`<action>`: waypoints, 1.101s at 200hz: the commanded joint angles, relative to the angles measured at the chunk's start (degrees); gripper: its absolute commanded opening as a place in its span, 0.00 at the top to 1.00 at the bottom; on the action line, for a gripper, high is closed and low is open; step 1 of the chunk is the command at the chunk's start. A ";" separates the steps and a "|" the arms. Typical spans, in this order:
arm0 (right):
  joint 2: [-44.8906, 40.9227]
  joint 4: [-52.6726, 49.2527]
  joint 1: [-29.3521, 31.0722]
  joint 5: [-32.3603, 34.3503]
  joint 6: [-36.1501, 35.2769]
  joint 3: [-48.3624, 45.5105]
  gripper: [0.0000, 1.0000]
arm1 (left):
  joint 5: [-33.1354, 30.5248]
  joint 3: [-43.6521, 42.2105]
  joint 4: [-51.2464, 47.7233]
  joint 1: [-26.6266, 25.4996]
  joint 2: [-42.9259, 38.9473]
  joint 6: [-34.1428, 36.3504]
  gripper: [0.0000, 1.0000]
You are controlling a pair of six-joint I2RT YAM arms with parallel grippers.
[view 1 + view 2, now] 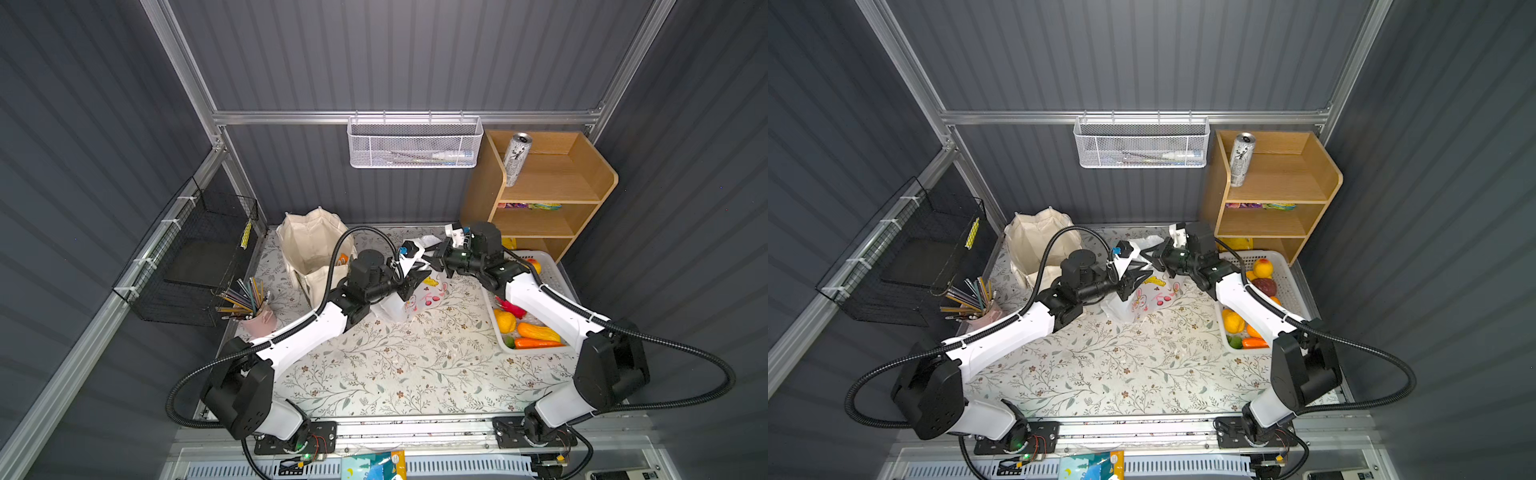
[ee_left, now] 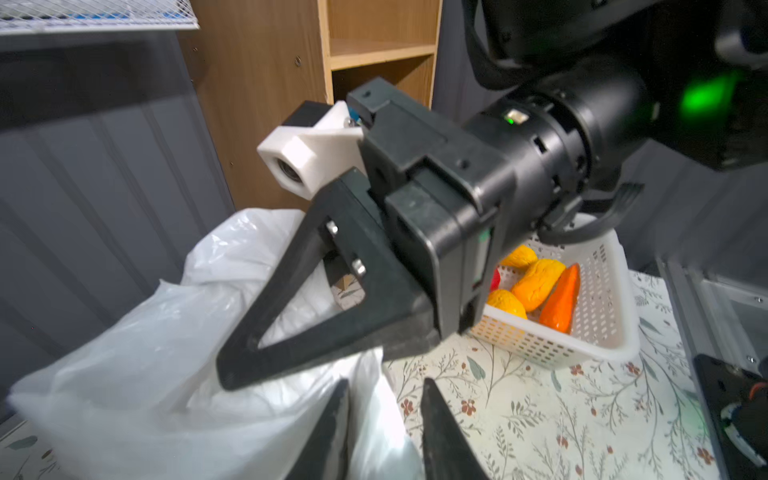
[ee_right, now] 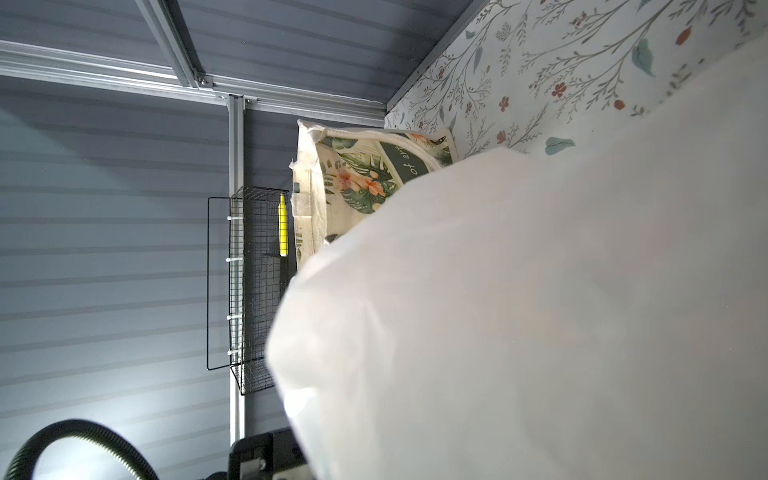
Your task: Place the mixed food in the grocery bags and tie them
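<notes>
The white plastic bag with cartoon prints stands mid-table, its top pulled up between both arms. My left gripper is open, and loose bag film hangs between its parted fingers. My right gripper is shut on the bag's upper edge; the film hides its jaws in the right wrist view. The cream canvas tote stands open at the back left with something orange inside. Yellow fruit and a carrot lie in the white basket.
A wooden shelf at the back right holds a silver can and snack packets. A pink cup of pencils and a black wire basket are on the left. A white mesh basket hangs on the rail.
</notes>
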 commanded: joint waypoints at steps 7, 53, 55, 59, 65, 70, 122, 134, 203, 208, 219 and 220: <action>-2.24 15.26 -3.78 -5.63 -0.42 -6.34 1.00 | -2.87 -3.30 -1.65 -0.08 -6.55 -3.16 0.56; -1.90 27.95 -6.78 -16.23 -0.61 -11.62 1.00 | -10.91 -5.36 0.16 2.26 -12.20 -8.15 0.44; -1.85 28.29 -6.86 -16.64 -0.64 -11.71 1.00 | -10.93 -5.23 0.13 2.40 -12.14 -8.12 0.43; -1.89 28.79 -6.77 -17.28 -0.60 -11.83 1.00 | -10.86 -5.07 0.19 2.77 -11.91 -8.04 0.43; -1.98 29.55 -6.82 -17.95 -0.63 -12.30 1.00 | -10.97 -4.68 0.21 3.05 -11.40 -8.03 0.42; -2.15 30.39 -6.75 -18.44 -0.63 -12.73 1.00 | -11.20 -4.17 0.08 3.21 -10.75 -8.07 0.42; -3.29 33.75 -6.82 -20.50 -0.70 -16.12 1.00 | -8.27 0.35 2.89 3.36 -3.20 -9.84 0.41; -3.21 34.36 -6.83 -20.61 -0.69 -16.68 1.00 | -7.75 0.77 4.38 3.36 -2.11 -10.48 0.40; -4.94 37.66 -7.09 -22.39 -0.60 -15.96 1.00 | -2.02 -0.48 10.07 3.40 5.09 -16.09 0.88; -5.19 38.02 -7.13 -22.67 -0.62 -15.78 1.00 | -1.87 -0.84 10.63 3.36 5.65 -16.67 0.93; -5.56 38.66 -7.14 -23.17 -0.64 -15.34 1.00 | -1.07 -1.44 11.99 3.40 6.97 -18.13 1.00; -5.57 38.71 -7.12 -23.16 -0.66 -15.31 1.00 | -0.99 -1.48 12.12 3.38 7.11 -18.23 1.00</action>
